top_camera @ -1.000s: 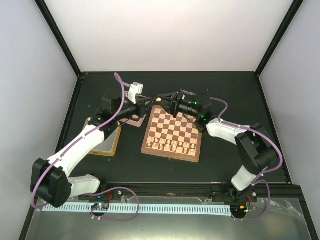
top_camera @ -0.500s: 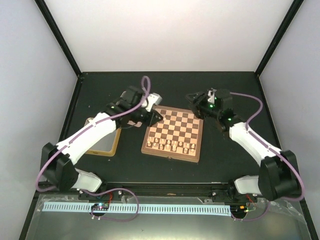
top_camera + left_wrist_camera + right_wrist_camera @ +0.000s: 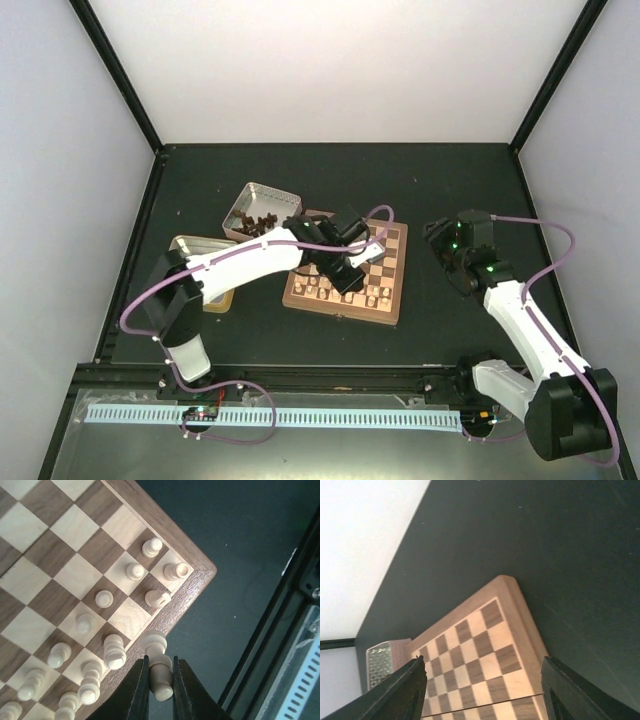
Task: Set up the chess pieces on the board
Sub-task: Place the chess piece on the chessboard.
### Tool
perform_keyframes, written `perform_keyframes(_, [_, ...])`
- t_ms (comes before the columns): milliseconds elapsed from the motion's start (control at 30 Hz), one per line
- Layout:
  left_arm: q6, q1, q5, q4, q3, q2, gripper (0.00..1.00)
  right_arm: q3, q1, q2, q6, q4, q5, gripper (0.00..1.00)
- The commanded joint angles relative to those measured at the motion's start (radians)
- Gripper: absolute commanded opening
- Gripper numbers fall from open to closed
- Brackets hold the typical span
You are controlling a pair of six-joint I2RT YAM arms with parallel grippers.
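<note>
- Left tool (image 3: 160, 661) pinches a cream chess piece (image 3: 156, 645) over the board (image 3: 45, 535), at its near border.
- Right tool (image 3: 482, 662), spread wide and empty, hangs off the board's right side.

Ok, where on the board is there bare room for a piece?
The square wooden chessboard is bare across its far rows. One pale edge-row square beside the cream knight is free. Cream wooden pieces crowd the two near rows.

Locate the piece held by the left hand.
Left wrist view: the cream piece is pinched in the left hand over the near border of the board, just outside the cream back row, close to the free pale square beside the knight.
</note>
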Motion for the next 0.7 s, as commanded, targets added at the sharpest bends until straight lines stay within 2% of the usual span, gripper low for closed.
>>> perform_keyframes(0, [0.052, -0.050, -0.086, -0.077, 0.062, 0.070, 0.04, -0.025, -0.019, -0.014, -0.031, -0.035, 0.041, 0.64])
perform_keyframes(467, [0.077, -0.100, -0.203, -0.120, 0.145, 0.210, 0.04, -0.054, -0.044, 0.002, -0.036, -0.025, 0.003, 0.64])
perform_keyframes(667, [0.074, -0.102, -0.197, -0.133, 0.202, 0.267, 0.04, -0.057, -0.049, 0.003, -0.036, -0.023, 0.000, 0.64])
